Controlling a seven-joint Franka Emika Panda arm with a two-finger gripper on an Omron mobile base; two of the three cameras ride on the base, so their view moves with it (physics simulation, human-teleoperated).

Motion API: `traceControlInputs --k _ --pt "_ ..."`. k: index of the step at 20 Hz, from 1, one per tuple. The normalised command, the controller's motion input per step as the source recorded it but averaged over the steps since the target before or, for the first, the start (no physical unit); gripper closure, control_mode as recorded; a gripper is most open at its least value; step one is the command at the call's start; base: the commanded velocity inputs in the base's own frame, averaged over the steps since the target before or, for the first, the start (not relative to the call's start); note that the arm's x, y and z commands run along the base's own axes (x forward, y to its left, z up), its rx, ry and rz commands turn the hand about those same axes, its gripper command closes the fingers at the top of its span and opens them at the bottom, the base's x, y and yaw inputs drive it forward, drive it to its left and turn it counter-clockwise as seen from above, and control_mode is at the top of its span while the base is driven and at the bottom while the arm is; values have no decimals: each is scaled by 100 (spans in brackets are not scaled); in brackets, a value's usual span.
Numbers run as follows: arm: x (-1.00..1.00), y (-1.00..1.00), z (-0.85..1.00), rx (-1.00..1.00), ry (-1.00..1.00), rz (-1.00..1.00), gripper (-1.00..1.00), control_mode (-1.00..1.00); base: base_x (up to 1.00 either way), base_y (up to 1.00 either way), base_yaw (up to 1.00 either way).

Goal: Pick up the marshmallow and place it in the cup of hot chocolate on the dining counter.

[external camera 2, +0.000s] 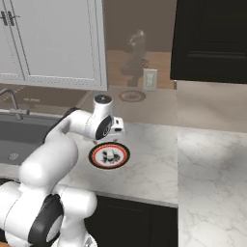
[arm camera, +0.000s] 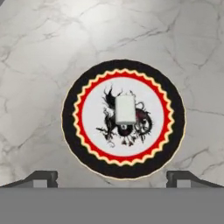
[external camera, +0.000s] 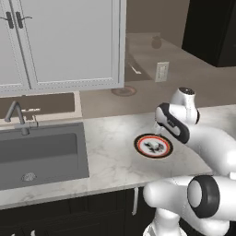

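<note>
The marshmallow is a small white block lying in the middle of a round plate with a black rim, a red zigzag ring and a dark drawing. The plate rests on the marble worktop to the right of the sink. My gripper hangs straight above the plate, open, with its two fingertips wide apart and nothing between them. From the right base camera the gripper sits just over the plate and the marshmallow. The cup of hot chocolate and the dining counter are out of view.
A grey sink with a faucet lies left of the plate. White wall cabinets hang above it. A wall outlet is behind the plate, and a black cabinet hangs at the upper right. The worktop's front edge runs close below.
</note>
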Motion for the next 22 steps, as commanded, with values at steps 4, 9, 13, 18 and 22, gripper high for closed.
traceControlInputs --k 4,9,13,18,22 --pt "56 11 -50 -9 18 0 -100 -100 0 0 0" --pt "42 10 -46 -8 15 0 -100 -100 0 0 0" --pt "34 0 -42 -2 14 0 -100 -100 0 0 0" --pt "16 0 -35 0 7 0 -100 -100 0 0 0" --pt "4 0 -39 0 1 0 -100 -100 0 0 0"
